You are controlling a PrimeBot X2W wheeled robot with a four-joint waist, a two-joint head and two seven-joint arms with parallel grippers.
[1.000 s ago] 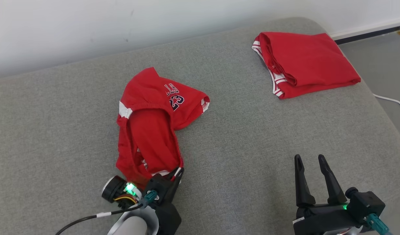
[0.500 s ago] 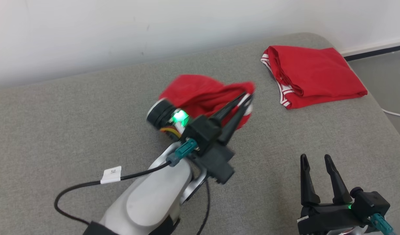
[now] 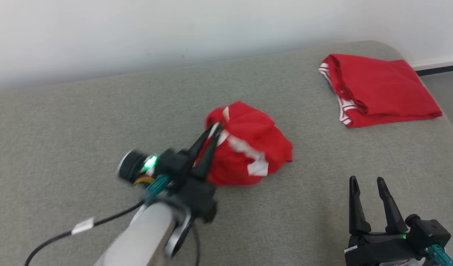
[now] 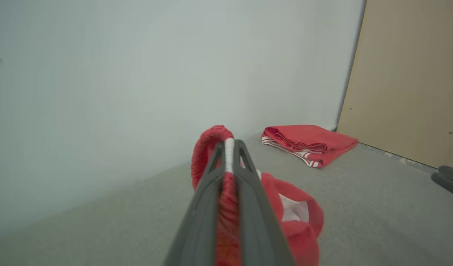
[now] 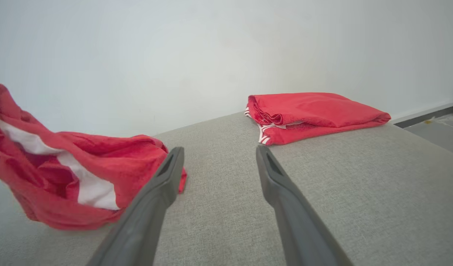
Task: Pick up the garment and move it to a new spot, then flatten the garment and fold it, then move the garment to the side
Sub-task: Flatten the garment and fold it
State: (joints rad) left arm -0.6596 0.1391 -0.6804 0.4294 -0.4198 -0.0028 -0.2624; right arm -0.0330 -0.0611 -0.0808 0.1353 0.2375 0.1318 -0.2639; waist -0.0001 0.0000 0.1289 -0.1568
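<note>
Grey cushion (image 3: 64,129) bears a bunched red garment (image 3: 252,147), pinched by left gripper (image 3: 214,128); right gripper (image 3: 367,180) spread, empty.

**Surroundings: cushion (image 3: 64,129), folded jersey (image 3: 381,88), wall (image 3: 138,33)**

Cushion grey, woven, broad and flat. Folded red jersey with white-striped trim lies at the cushion's far right corner, close under the white wall. Grey floor (image 3: 452,83) past the right edge. Tan panel (image 4: 407,81) meets the wall.

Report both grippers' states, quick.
Left gripper: closed on the crumpled red garment.
Right gripper: open, empty.
</note>
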